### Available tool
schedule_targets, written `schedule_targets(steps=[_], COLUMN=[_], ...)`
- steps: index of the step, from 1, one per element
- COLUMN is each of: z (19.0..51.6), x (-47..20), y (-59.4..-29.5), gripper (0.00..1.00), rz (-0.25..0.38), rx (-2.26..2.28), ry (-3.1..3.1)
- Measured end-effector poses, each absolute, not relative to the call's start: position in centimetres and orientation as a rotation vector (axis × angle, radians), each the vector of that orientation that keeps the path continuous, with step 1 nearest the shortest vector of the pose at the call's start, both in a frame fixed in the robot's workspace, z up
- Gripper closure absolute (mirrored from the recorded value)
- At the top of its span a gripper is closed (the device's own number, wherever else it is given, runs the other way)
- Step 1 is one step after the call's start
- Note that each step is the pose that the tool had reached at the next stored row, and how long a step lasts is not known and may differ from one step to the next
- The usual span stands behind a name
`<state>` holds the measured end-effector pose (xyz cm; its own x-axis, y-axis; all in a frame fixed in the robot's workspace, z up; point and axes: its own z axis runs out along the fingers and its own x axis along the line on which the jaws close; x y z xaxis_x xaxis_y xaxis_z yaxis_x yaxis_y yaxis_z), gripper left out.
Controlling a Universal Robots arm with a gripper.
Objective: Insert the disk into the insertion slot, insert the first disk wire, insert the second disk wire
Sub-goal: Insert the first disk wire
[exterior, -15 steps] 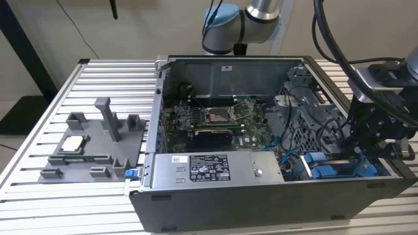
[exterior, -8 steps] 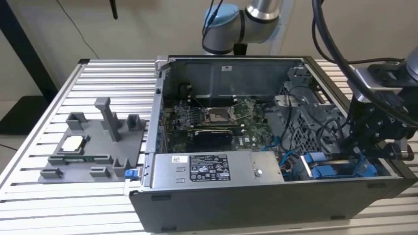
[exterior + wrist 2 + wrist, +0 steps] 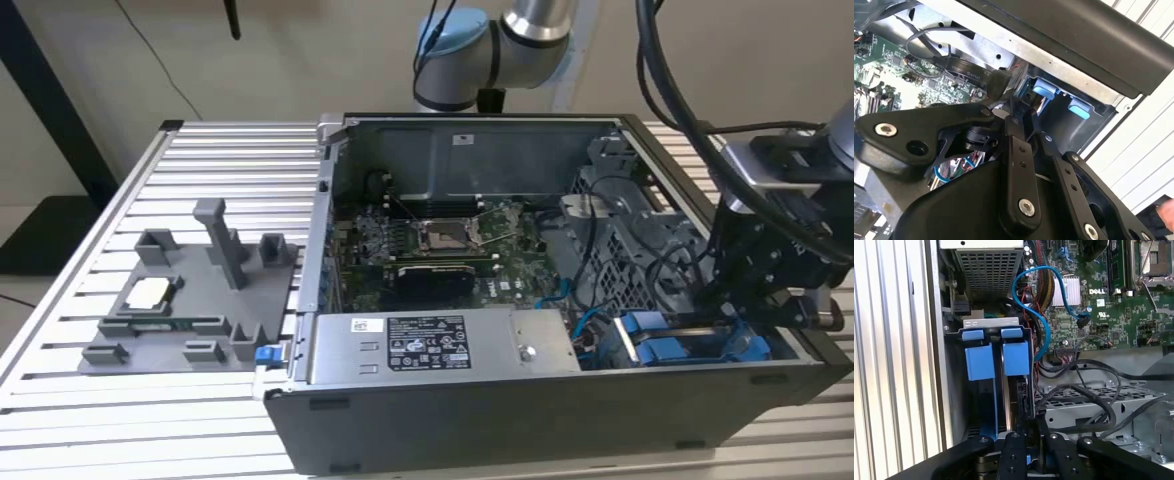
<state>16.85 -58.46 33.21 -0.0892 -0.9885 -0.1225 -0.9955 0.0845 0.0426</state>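
One disk (image 3: 1016,360) sits upright in the insertion slot (image 3: 956,390).
My end effector (image 3: 1029,422), fingers drawn narrow, meets the disk's edge beside a second blue carrier (image 3: 979,362); whether it grips, I cannot tell.

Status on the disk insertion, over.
Gripper down at the insertion slot, right at the disk. Disk deep in slot, blue carrier showing. Blue cable loops alongside, not across.

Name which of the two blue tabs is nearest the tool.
The blue tab beside the looping blue cable, on the motherboard side; the other tab sits by the case wall.
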Motion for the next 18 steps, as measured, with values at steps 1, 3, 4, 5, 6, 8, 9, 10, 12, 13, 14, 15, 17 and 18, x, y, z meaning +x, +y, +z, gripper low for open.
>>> schedule_targets(steps=[1,3,4,5,6,8,9,10,12,13,14,15,17,18], z=[33.1,32.9,32.9,32.9,33.1,33.9,34.4,34.8,35.7,36.2,36.7,37.0,37.1,37.2], x=[16.8,16.8,16.8,16.8,16.8,16.8,16.8,16.8,16.8,16.8,16.8,16.8,16.9,16.9], y=[-58.5,-58.5,-58.5,-58.5,-58.5,-58.5,-58.5,-58.5,-58.5,-58.5,-58.5,-58.4,-58.4,-58.4], gripper=[0.8,0.79,0.79,0.73,0.73,0.73,0.73,0.73,0.73,0.73,0.73,0.73,0.73,0.73], rz=[0.176,0.176,0.177,0.177,0.179,0.18,0.18,0.18,0.18,0.18,0.18,0.181,0.182,0.181], rx=[-2.078,-2.077,-2.077,-2.077,-2.077,-2.078,-2.078,-2.078,-2.078,-2.078,-2.078,-2.078,-2.075,-2.073], ry=[2.267,2.267,2.267,2.267,2.268,2.269,2.269,2.269,2.269,2.269,2.269,2.268,2.264,2.261])
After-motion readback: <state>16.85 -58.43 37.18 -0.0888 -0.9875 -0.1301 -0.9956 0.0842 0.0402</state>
